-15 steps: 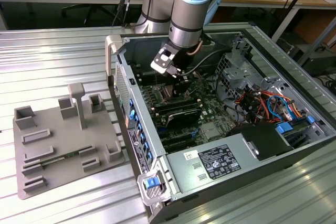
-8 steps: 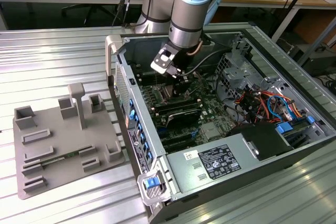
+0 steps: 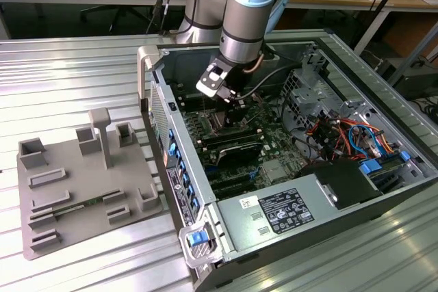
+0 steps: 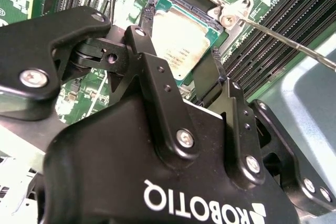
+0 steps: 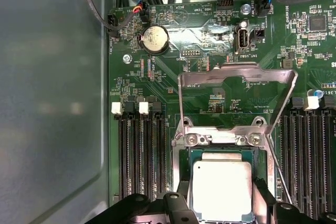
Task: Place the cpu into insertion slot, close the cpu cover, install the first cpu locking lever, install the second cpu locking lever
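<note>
**Chip seated in the socket, jaws spread on either side of it**

The cpu (image 5: pixel 220 190), a flat square with a dull silvery-grey metal top, lies level inside the insertion slot (image 5: pixel 185 166), whose dark frame shows as a narrow border around it; the gripper (image 4: pixel 176 56) hangs directly over it with its jaws parted about as wide as the chip, one on each side; the matt black fingers (image 4: pixel 157 87), jointed bars pinned with bright screw heads, reach down close to the chip's edges, but I cannot tell whether the pads press on it.

The cpu cover (image 5: pixel 239 73), a thin frame of bright sheet metal with a large window cut through it, stands raised on its hinge at the socket's edge, so the chip is uncovered; a slim, round, silvery locking lever (image 4: pixel 283 39) slants up beside the socket, not latched down.

Long black memory slots (image 5: pixel 142 156) run in ridged rows along both sides of the socket on the green motherboard (image 5: pixel 157 61); a round coin battery (image 5: pixel 156 39) sits nearer the board's far edge.

In the exterior view the board lies in the floor of an open computer case (image 3: pixel 383 87), resting on a ribbed metal table (image 3: pixel 68 80); a grey plastic fixture tray (image 3: pixel 82 189) sits beside the case on the exterior view's left.
</note>
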